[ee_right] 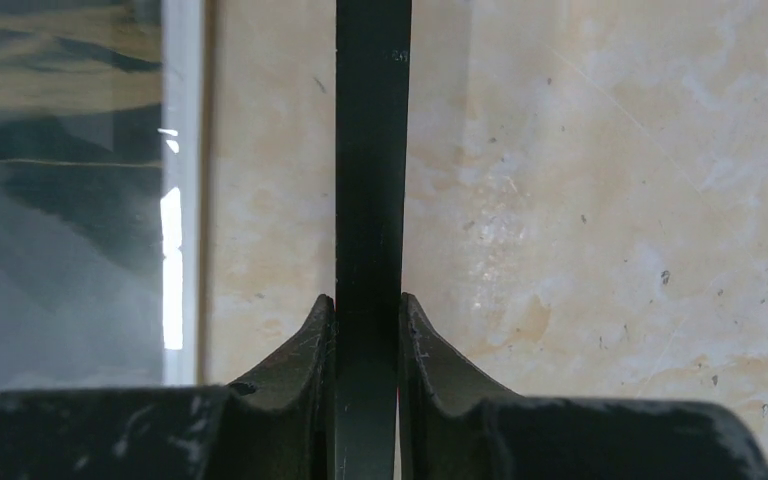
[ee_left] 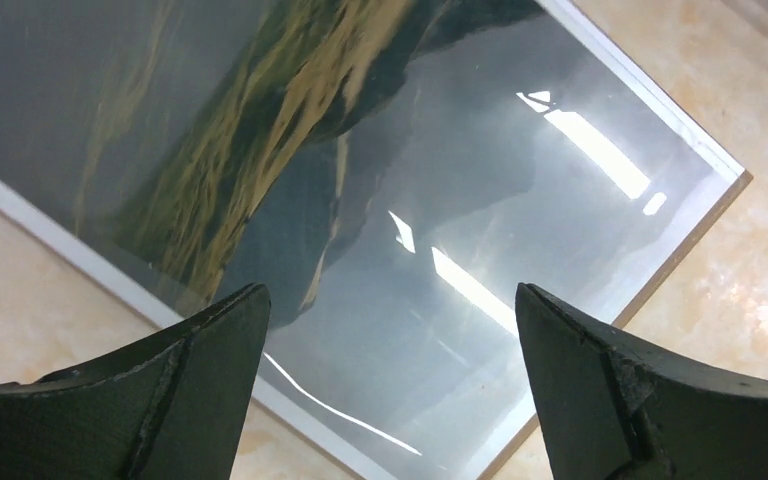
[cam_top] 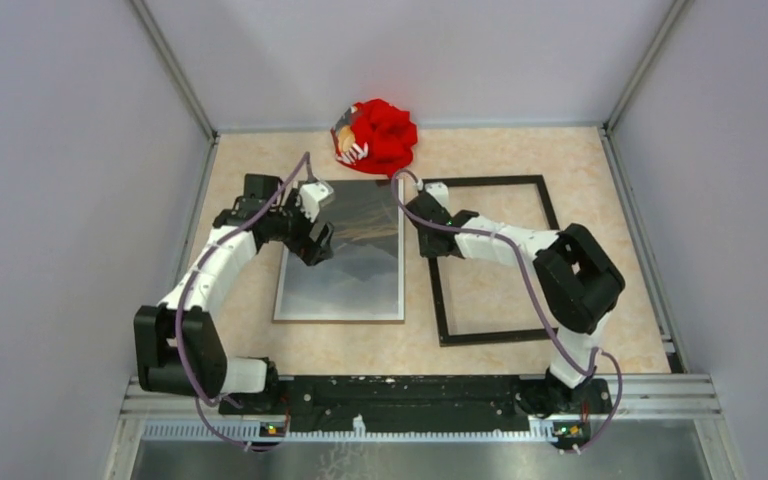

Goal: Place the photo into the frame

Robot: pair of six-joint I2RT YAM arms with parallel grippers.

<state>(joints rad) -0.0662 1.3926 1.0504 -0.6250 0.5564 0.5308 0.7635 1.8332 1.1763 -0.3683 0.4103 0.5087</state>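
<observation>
The photo [cam_top: 345, 275], a dark misty mountain print with a thin white edge, lies flat on the table left of centre. My left gripper [cam_top: 317, 245] hovers over its upper left part, open, and nothing sits between its fingers; in the left wrist view the photo [ee_left: 440, 170] fills the space beyond the left gripper [ee_left: 390, 295]. The frame [cam_top: 495, 181], thin and black, lies flat just right of the photo. My right gripper [cam_top: 426, 207] is at the frame's left bar near its middle. In the right wrist view the right gripper [ee_right: 368, 300] is shut on that black bar [ee_right: 372, 150], both fingers pressed against it, with the photo [ee_right: 60, 200] to the left.
A red cloth bundle [cam_top: 380, 135] lies at the back of the table behind the photo. Grey walls enclose the table on the left, right and back. A narrow strip of bare tabletop [ee_right: 260, 200] separates the photo's edge from the frame's bar.
</observation>
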